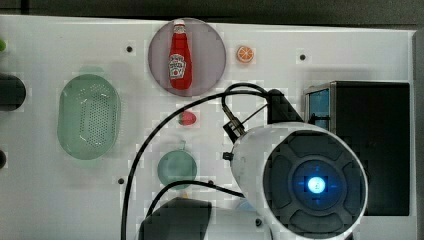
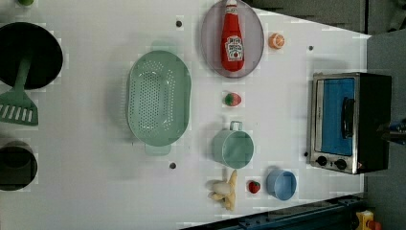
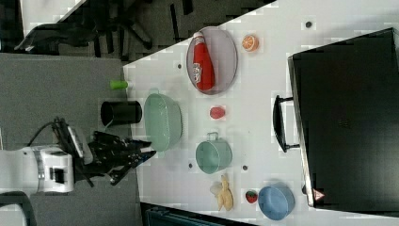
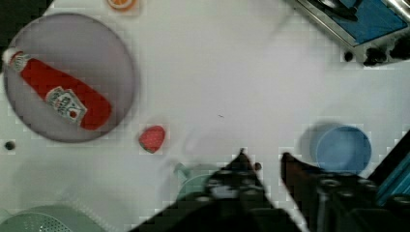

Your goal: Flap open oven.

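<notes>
Arm [image 1: 300,180] hides oven [image 1: 380,145] front, top view.

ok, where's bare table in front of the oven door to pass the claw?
Free: the white strip between the oven and the green cup, up to the orange slice. Crowded: near the knobs, where the blue bowl, strawberry and bananas sit.

White table [image 2: 95,191] with oven [image 2: 352,122], colander [image 2: 158,98]

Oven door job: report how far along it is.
Done: nothing yet; the oven door is closed, its blue glass flat against the front with the handle untouched. In hand: the gripper hangs above the white table, empty, well short of the oven. Left: reach the handle, grip it and swing the door down.
</notes>
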### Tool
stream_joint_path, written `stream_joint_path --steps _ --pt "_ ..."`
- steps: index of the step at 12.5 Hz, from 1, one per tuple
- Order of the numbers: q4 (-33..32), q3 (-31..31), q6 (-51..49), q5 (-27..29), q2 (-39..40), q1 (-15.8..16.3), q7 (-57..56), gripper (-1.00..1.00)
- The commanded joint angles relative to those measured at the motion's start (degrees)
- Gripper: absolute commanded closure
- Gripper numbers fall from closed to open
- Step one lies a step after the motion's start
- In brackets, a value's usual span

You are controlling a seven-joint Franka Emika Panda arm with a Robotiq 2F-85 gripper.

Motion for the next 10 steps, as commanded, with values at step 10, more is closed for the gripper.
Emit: stream_joint_path --steps 10 --pt "-4.58 -13.75 11.01 -0.23 5.37 -3.71 -54.75 0.65"
